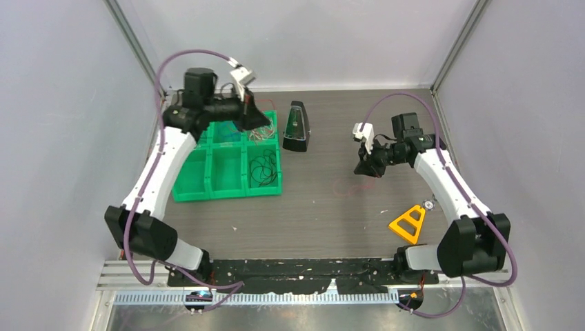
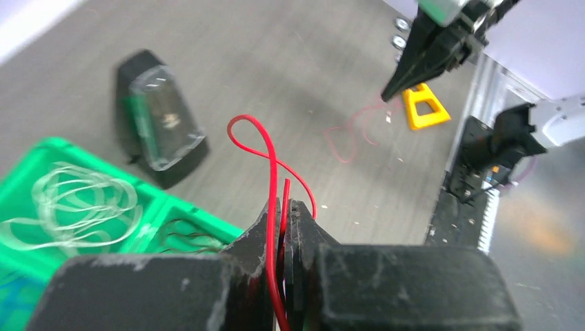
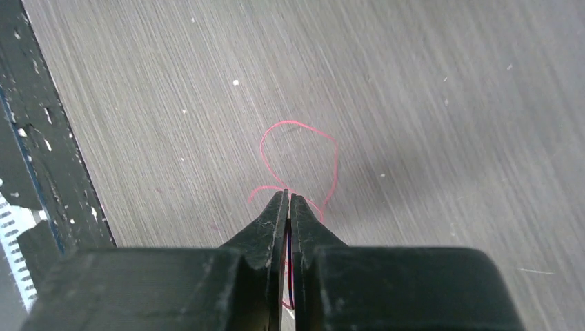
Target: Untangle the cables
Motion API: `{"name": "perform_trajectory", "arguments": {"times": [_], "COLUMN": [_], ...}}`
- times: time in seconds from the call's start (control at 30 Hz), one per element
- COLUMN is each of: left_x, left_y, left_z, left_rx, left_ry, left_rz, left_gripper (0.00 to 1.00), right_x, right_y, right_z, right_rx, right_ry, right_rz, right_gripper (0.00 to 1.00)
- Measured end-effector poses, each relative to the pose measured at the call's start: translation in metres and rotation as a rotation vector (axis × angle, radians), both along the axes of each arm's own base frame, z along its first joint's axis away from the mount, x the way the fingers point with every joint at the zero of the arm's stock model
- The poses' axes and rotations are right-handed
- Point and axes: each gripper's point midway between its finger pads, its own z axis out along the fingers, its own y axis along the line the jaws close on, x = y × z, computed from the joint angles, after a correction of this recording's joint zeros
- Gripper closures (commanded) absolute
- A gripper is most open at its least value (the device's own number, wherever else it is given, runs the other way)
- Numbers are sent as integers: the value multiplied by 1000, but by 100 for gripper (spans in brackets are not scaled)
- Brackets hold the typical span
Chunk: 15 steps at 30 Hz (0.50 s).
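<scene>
Vanishing inside left tool (image 2: 284, 207): red cable (image 2: 270, 162).

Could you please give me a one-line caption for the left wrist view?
Left gripper shut on a looping red cable, green tray at left.

Thin red cable (image 2: 270, 179) looped upward, pinched between left fingers (image 2: 259, 238); thin pink cable (image 3: 296, 123) curled loosely on desk (image 3: 414, 103).
</scene>
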Motion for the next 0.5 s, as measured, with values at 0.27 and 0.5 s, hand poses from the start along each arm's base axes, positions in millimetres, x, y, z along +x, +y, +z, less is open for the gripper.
{"name": "perform_trajectory", "arguments": {"times": [0.27, 0.5], "left_x": [8, 14], "left_y": [95, 209], "left_z": [37, -20], "left_rx": [68, 321], "left_ry": [-86, -46], "left_rz": [228, 600], "left_gripper": [100, 100], "right_x": [3, 5], "right_y": [-10, -10], "right_z": [-26, -32], "right_rx": [-77, -77], "right_ry": [46, 71], "right_rz": [-7, -9], "right_gripper": [95, 95]}}
